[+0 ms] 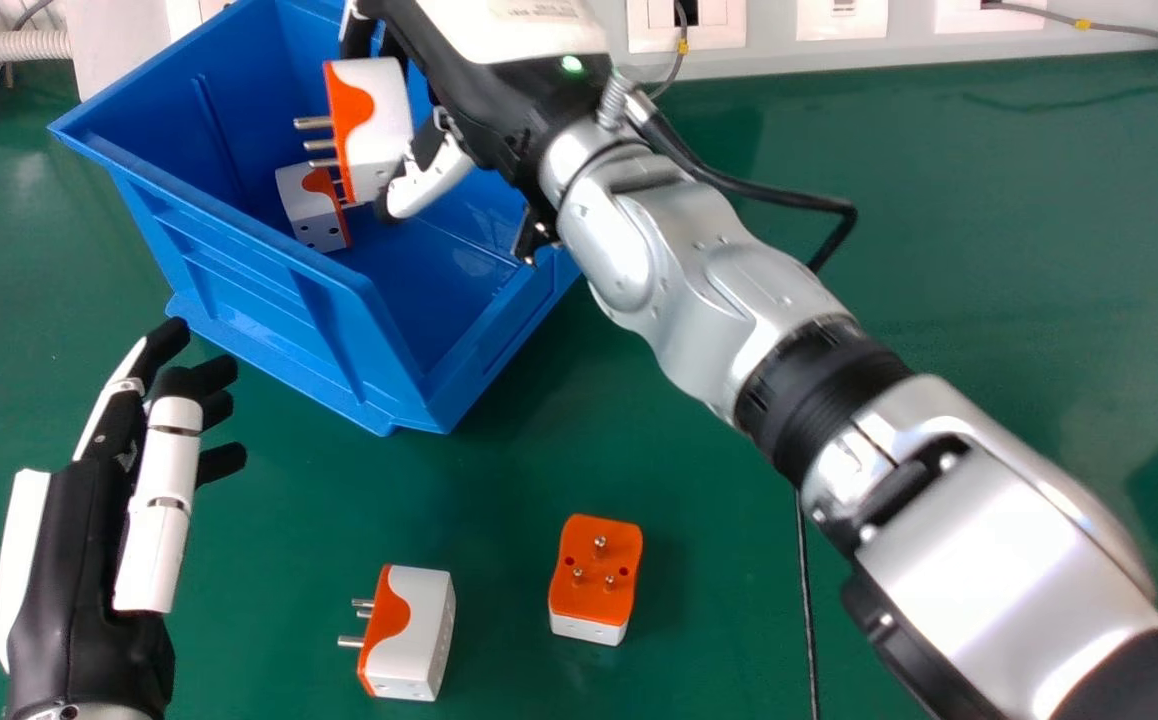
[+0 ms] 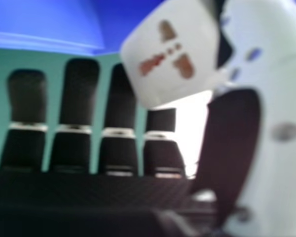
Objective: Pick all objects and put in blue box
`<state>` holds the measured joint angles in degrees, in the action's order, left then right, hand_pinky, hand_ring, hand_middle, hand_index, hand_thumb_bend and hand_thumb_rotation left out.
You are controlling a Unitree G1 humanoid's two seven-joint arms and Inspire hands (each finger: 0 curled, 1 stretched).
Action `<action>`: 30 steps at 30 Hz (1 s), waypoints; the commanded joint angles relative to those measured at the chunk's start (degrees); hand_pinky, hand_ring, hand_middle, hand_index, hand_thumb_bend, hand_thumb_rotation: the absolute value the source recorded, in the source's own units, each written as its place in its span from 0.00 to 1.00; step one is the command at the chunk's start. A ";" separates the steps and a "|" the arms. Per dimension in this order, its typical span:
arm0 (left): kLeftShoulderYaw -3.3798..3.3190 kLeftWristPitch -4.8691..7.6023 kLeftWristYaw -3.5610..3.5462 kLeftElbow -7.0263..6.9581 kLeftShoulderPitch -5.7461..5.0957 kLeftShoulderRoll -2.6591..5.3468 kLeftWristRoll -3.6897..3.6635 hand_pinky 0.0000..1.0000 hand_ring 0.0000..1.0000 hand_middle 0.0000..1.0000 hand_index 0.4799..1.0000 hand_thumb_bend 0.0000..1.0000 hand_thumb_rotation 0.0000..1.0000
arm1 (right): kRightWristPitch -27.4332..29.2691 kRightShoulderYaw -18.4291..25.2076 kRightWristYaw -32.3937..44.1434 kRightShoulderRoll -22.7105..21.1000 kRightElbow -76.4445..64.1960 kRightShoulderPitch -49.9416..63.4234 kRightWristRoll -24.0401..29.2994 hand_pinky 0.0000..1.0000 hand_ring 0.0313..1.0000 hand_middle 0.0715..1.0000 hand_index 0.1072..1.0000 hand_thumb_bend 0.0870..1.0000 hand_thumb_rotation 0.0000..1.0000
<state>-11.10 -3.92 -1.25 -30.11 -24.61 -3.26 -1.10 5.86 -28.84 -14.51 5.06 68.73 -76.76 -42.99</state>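
My right hand (image 1: 431,178) is over the blue box (image 1: 259,305), pinching a white-and-orange plug adapter (image 1: 376,125) whose pins point left. In the right hand view, this held adapter (image 2: 175,54) sits between the fingertips and thumb of my right hand (image 2: 232,138). Behind and below it, a second adapter (image 1: 311,208) lies inside the box. Two more are on the green table: one on its side (image 1: 417,630), the other with its orange pin face up (image 1: 596,570). At the left, my left hand (image 1: 89,540) is open and holds nothing.
The green table (image 1: 989,250) extends around the box. Wall sockets (image 1: 689,25) line the back edge, with a cable in front. My silver right forearm crosses from the lower right, and a thin black cable (image 1: 807,610) runs beside it toward the front.
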 commanded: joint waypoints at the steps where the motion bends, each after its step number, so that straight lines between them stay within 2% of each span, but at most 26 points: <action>1: 0.17 2.37 -0.23 0.09 -0.60 0.00 0.05 0.77 0.85 0.84 0.80 0.30 0.90 | 0.61 -0.91 -0.94 0.42 0.89 -4.54 -0.54 0.33 0.41 0.50 0.47 0.44 0.00; 10: 1.52 5.23 0.03 1.35 -1.23 0.59 0.30 0.77 0.85 0.85 0.81 0.30 0.90 | 0.95 -3.54 -3.23 -0.11 3.07 -4.76 -1.39 0.35 0.41 0.49 0.43 0.45 0.00; 16: 1.66 6.70 -0.11 2.32 -1.54 0.47 0.23 0.78 0.86 0.85 0.82 0.30 0.91 | 2.05 -4.60 -4.74 -0.34 3.45 -3.90 -1.85 0.35 0.42 0.47 0.41 0.45 0.00; 24: 2.01 6.41 0.06 1.77 -1.47 0.46 0.50 0.79 0.87 0.85 0.82 0.30 0.92 | 3.11 -2.95 -3.77 -0.86 3.56 -2.53 0.26 0.35 0.42 0.48 0.40 0.45 0.00; 29: 2.01 6.63 0.13 2.39 -1.10 0.45 0.69 0.79 0.87 0.85 0.83 0.30 0.92 | 1.66 -2.70 -2.08 -0.76 3.99 -1.97 1.04 0.34 0.43 0.52 0.42 0.45 0.00; 30: 2.00 6.66 0.16 2.59 -0.95 0.44 0.79 0.79 0.87 0.85 0.83 0.30 0.92 | 1.01 -3.22 -2.24 -0.79 3.97 -1.91 0.41 0.35 0.45 0.55 0.43 0.44 0.00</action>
<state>-9.25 1.44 -1.19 -27.22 -25.67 -2.73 -0.52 7.65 -31.92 -16.53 4.42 73.20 -77.65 -42.78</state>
